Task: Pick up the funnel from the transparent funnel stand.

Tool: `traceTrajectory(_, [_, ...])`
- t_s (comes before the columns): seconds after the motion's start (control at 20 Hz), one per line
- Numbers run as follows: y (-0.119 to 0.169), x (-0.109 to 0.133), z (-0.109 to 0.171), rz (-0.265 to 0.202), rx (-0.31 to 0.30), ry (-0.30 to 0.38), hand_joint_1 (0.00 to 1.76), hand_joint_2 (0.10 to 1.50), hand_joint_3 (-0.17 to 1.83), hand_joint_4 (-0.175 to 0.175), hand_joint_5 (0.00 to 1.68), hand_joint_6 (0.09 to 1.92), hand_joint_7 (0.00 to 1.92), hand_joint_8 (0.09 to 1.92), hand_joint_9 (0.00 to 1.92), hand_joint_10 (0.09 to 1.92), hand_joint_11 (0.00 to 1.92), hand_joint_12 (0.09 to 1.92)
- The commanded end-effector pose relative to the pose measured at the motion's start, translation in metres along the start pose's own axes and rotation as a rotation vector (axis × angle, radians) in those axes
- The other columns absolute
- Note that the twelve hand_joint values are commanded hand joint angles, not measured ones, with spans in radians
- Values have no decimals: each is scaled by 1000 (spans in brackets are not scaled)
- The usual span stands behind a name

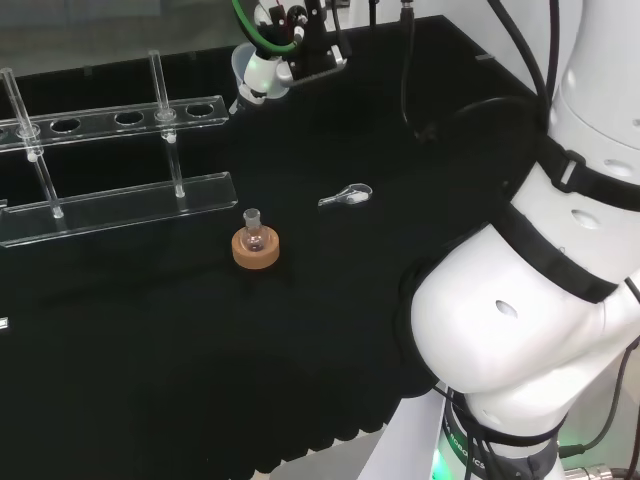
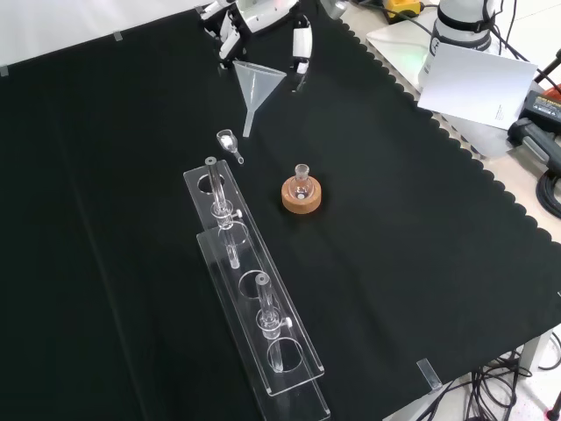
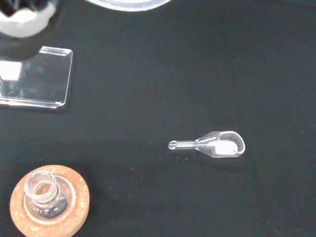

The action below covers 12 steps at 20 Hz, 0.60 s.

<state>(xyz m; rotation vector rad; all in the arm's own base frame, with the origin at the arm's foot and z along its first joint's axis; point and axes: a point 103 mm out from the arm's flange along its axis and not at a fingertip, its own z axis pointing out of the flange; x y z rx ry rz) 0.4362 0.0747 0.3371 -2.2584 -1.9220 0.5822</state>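
Black cloth bench: the hand pinches the funnel by its rim, lifted clear above the cloth beyond the clear stand. Likely risk: its spout could swing, slip free and strike the small scoop below.

The hand is cut off by the front view's top edge, palm partly seen.

A black cloth with a scalloped edge is seen over the bench. The funnel, the stand, the small flask and the scoop are seen as clear; white powder is shown in the scoop. A tan, speckled cork ring is seen under the flask. The hand is coloured black and white.
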Motion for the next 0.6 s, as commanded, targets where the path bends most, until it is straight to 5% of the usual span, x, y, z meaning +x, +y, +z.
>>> traceTrajectory(0.05, [-12,-3,2,-28,-27,10,781,567,527,-6,637,658,1061,618,822,481,0,1693])
traceTrajectory(0.6, [-25,-18,2,-20,-44,25,780,567,535,-6,636,669,1069,617,824,479,0,1691])
